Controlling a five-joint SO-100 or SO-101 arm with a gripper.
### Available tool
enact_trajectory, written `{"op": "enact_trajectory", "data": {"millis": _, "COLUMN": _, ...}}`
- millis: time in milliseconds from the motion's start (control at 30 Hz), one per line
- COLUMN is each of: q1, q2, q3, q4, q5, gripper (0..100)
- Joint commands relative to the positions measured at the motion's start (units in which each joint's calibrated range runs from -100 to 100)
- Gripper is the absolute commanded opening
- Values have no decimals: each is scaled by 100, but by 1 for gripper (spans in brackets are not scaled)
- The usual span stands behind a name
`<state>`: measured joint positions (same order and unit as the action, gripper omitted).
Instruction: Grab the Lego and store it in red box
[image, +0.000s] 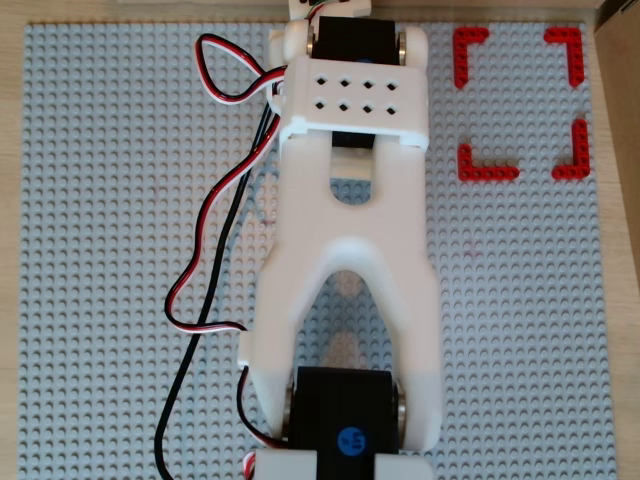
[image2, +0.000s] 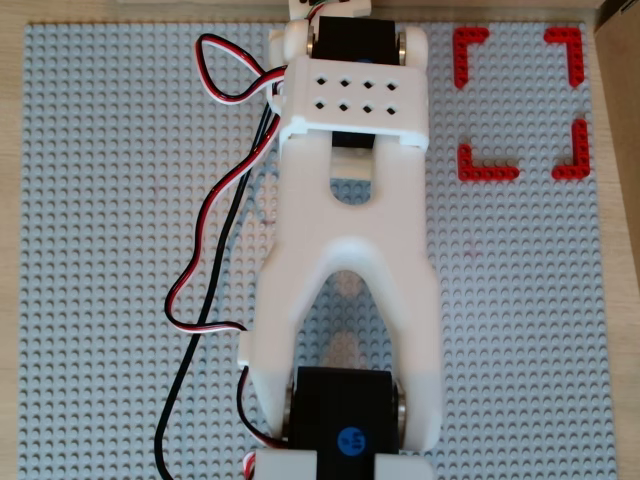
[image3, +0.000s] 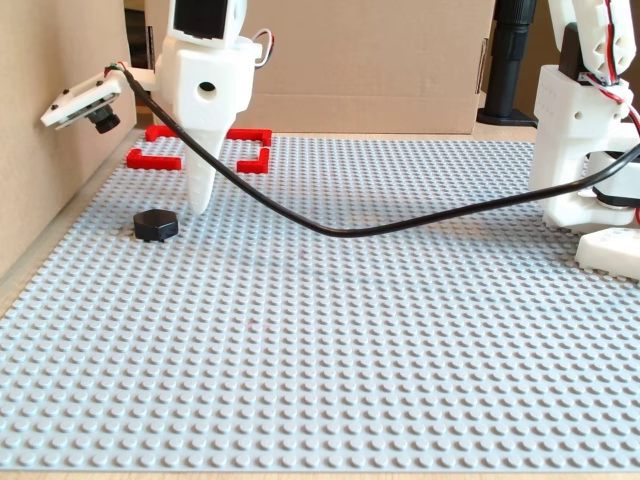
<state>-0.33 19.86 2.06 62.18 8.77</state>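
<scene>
Nothing of the task is done yet, as far as I can judge: the Lego (image3: 156, 224) sits flat on the studded grey surface (image3: 340, 340) at the left of the fixed view, free of my grip and outside the red box (image3: 200, 148), which lies further back in the upper left of that view. My gripper (image3: 200, 203) hangs point-down just to the right of the Lego, its tip near the surface but apart from the piece. From this side I see only one tapered white finger, so I cannot tell whether the jaws are spread or pressed together; they hold nothing that I can see. In both overhead views my arm (image: 345, 250) covers the middle of the frame and hides the Lego, while the red box (image: 520, 103) shows empty in the upper right. Still ahead are the grasp, the lift, the carry to the box and the release inside its four corner brackets.
</scene>
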Motion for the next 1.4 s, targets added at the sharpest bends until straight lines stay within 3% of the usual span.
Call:
{"op": "enact_trajectory", "data": {"millis": 0, "q1": -187, "q2": -71, "q3": -224, "q4": -112, "q5": -32, "gripper": 17}}
{"op": "enact_trajectory", "data": {"millis": 967, "q1": -447, "q2": 22, "q3": -833, "q4": -498, "q5": -366, "gripper": 17}}
{"op": "enact_trajectory", "data": {"millis": 1267, "q1": -455, "q2": 708, "q3": -897, "q4": -674, "q5": -434, "gripper": 17}}
{"op": "enact_trajectory", "data": {"millis": 1367, "q1": -462, "q2": 700, "q3": -906, "q4": -665, "q5": -434, "gripper": 13}}
